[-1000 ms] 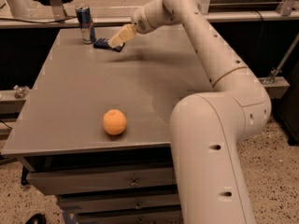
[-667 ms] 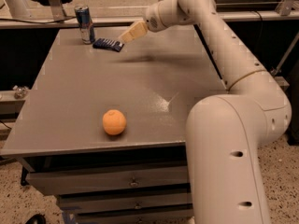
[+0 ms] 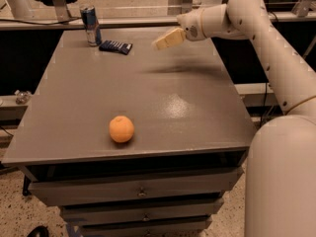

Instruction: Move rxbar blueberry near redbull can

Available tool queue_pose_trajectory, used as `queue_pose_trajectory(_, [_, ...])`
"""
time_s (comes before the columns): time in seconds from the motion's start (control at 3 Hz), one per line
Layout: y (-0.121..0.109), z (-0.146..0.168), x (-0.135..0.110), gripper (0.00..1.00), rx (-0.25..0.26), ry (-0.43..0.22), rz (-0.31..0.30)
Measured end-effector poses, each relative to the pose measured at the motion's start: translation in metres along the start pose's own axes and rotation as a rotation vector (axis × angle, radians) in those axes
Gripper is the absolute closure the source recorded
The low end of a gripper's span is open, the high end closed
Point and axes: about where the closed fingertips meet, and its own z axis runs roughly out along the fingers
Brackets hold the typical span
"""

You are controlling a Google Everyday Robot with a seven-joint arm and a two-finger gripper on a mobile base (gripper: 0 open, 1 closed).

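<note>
Near the far left corner of the grey table (image 3: 197,107), the rxbar blueberry (image 3: 115,47) is laid flat just beside the upright redbull can (image 3: 90,24). Right of them, the gripper (image 3: 167,39) is held above the tabletop; whether it is clenched cannot be told.

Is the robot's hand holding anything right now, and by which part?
Nothing is held. The hand hangs above the far side of the table, apart from the rxbar blueberry, which lies flat beside the redbull can.
</note>
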Motion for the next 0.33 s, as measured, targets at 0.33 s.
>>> queue_pose_trajectory(0.33, [0.0001,0.0001,0.0000,0.00,0.000,0.000,0.000])
